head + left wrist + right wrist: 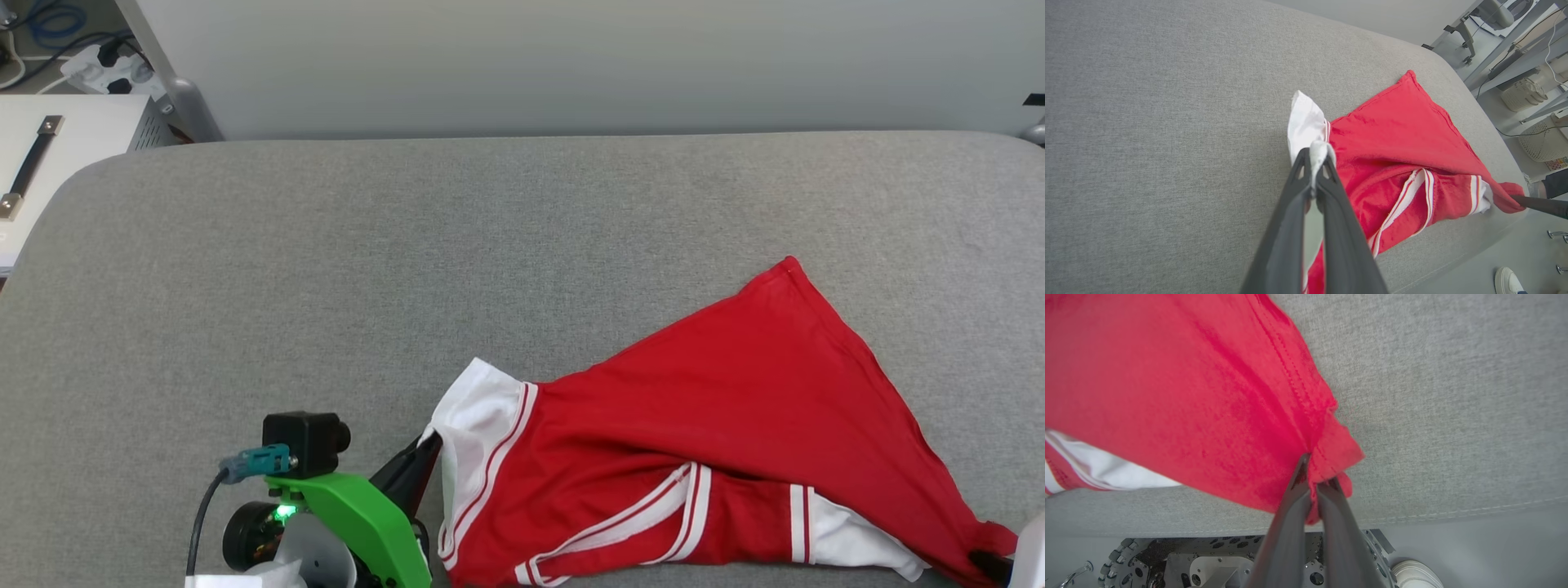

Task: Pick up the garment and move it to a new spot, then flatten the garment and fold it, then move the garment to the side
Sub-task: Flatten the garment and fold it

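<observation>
Left claw (1317, 162) is shut tight on white sleeve edge of garment (718, 392); right claw (1316, 485) pinches its red hem corner. Garment lies rumpled btwn both, on near-right part of grey desk (326, 245); right corner poss. lifted slightly.

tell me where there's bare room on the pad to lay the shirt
The left half and the far strip by the wall are bare pad. Crowded near right: the shirt lies there, pinched by the left tool and right tool.
</observation>
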Controlling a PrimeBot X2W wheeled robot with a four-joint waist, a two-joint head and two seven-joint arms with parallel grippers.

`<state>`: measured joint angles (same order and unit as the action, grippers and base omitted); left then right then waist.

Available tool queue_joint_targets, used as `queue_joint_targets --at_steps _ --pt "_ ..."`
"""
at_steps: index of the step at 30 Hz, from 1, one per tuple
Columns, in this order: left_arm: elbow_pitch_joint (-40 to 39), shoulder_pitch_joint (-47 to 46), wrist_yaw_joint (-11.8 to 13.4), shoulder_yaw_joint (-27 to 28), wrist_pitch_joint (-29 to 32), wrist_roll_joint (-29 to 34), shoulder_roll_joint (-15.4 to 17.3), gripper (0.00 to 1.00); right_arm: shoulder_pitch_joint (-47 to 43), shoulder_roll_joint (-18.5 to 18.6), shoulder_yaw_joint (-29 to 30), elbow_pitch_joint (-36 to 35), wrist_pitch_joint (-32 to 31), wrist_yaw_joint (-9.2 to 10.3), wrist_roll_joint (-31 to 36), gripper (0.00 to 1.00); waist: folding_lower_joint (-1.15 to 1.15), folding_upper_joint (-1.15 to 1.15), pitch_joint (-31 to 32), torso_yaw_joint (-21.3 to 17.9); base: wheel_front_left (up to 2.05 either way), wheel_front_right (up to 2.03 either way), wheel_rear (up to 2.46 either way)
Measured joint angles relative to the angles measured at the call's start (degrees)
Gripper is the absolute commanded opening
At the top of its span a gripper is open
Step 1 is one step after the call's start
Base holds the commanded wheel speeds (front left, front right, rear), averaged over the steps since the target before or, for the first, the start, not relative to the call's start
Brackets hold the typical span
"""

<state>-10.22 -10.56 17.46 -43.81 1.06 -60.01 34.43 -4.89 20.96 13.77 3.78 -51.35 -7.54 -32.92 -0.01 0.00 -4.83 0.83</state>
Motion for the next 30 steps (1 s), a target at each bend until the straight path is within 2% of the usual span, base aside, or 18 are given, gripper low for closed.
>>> queue_joint_targets --at_steps 4,5,6,12,17,24,30 --pt "0.3 -0.1 -0.2 0.1 0.0 0.0 0.0 0.00 0.0 -0.4 -0.1 0.5 0.6 0.00 0.0 0.00 0.00 0.00 -0.7 0.2 0.00 0.00 0.00" --pt "0.2 -0.1 -0.2 0.2 0.0 0.0 0.0 0.00 0.0 -0.3 -0.3 0.5 1.1 0.00 0.0 0.23 0.00 0.00 -0.8 0.3 0.00 0.00 0.00" --pt "0.2 -0.2 -0.2 0.2 0.0 0.0 0.0 0.00 0.0 -0.1 -0.5 0.5 1.4 0.00 0.1 1.00 0.00 0.00 -0.9 0.3 0.00 0.00 0.00" --pt "-0.4 -0.8 -0.2 0.5 0.0 0.0 0.1 0.00 0.8 2.2 -2.1 -0.7 1.6 0.01 -0.6 1.00 0.00 0.00 -1.4 0.8 0.00 0.00 0.00" --pt "-1.8 -1.5 -0.1 0.5 0.0 0.6 0.2 0.00 3.9 5.3 -3.1 -5.3 -1.0 0.01 -1.8 1.00 0.00 0.00 -2.0 1.5 0.00 0.00 0.00" --pt "-4.8 -4.2 -0.1 0.8 0.1 1.7 0.4 0.00 14.5 8.0 -6.1 -10.4 -7.2 0.01 -1.7 1.00 0.00 0.00 -5.1 2.9 0.00 0.00 0.00" --pt "-6.4 -6.0 -0.1 0.9 0.1 2.8 0.3 0.00 25.1 8.4 -8.9 -7.9 -11.6 0.01 0.4 1.00 0.00 0.00 -8.8 5.2 0.00 0.00 0.00"
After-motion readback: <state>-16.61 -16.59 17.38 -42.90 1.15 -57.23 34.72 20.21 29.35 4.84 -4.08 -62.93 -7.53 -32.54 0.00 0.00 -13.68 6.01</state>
